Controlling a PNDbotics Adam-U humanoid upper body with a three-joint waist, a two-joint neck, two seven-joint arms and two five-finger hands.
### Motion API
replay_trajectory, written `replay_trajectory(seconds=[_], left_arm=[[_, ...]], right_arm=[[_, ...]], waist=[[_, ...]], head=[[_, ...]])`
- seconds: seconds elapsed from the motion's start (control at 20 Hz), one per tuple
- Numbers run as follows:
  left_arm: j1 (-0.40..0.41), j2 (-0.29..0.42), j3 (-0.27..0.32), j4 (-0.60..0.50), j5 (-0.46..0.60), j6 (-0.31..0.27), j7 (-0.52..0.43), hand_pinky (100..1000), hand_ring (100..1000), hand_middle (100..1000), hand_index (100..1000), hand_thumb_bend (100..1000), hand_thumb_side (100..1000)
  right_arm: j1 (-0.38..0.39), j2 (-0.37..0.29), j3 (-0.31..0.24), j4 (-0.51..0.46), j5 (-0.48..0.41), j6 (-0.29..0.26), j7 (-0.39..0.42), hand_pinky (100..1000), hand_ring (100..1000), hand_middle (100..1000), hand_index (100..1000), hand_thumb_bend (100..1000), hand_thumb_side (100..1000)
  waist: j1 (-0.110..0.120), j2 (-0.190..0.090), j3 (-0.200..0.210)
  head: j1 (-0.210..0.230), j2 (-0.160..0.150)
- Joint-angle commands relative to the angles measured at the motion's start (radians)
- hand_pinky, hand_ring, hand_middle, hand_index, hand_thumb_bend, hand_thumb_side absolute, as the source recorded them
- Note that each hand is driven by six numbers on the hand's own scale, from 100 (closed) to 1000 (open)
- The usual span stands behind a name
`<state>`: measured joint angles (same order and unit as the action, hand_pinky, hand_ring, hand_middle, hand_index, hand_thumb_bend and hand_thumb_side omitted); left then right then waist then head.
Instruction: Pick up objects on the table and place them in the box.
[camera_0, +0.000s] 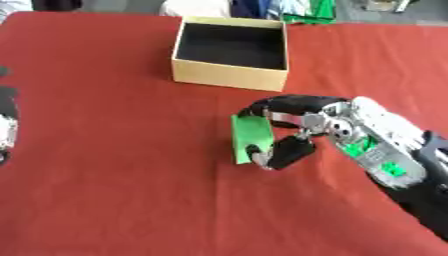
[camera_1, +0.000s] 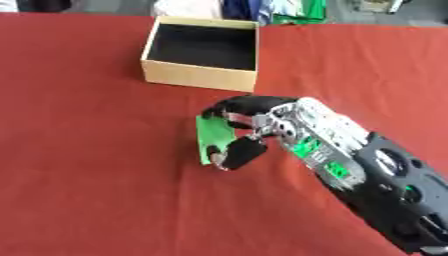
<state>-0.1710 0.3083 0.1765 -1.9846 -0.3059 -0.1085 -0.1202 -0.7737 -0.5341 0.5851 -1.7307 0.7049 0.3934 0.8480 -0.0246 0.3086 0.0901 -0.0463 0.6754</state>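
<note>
A red cloth-covered counter (camera_0: 105, 190) carries an open oblong cardboard box with a black interior (camera_0: 231, 50) at its far middle, empty as far as shows. From the lower right comes the robot's black-and-silver right hand (camera_0: 328, 125), palm turned leftward, its fingers (camera_0: 271, 106) arched over the top and the thumb below, open around a flat green rectangular card-like piece (camera_0: 248, 137). The piece stands with its long axis running toward and away from the robot; it seems at or just off the counter, though that is hard to tell. The box lies beyond and slightly left, near. The left hand (camera_0: 5, 127) barely shows at the left edge; its fingers cannot be made out.
</note>
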Motion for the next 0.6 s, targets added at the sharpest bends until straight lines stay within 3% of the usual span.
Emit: replay_trajectory(seconds=[0.05,0.15,0.4,0.6], left_arm=[[-0.011,0.010,-0.001,-0.015,-0.006,-0.002,-0.005,673,722,785,894,100,561],[-0.012,0.010,-0.001,-0.015,-0.005,-0.002,-0.006,673,723,784,894,100,560],[-0.013,0.008,-0.002,-0.015,-0.005,-0.003,-0.009,673,722,784,894,100,561],[-0.013,0.007,-0.002,-0.015,-0.004,-0.002,-0.012,674,723,785,894,100,562]], right_arm=[[-0.008,-0.022,-0.008,-0.026,0.019,0.050,0.053,904,851,851,1000,100,418],[-0.008,-0.023,-0.011,-0.039,0.031,0.051,0.042,877,773,793,1000,109,370],[-0.008,-0.025,-0.010,-0.057,0.038,0.060,-0.003,849,699,721,1000,113,291],[-0.008,-0.024,-0.009,-0.067,0.027,0.071,-0.044,806,607,598,1000,101,200]], waist=[[-0.004,0.002,-0.003],[-0.003,0.002,-0.006],[-0.002,0.004,-0.008],[-0.002,0.006,-0.010]], head=[[0.000,-0.008],[0.000,-0.010],[-0.001,-0.013],[0.000,-0.015]])
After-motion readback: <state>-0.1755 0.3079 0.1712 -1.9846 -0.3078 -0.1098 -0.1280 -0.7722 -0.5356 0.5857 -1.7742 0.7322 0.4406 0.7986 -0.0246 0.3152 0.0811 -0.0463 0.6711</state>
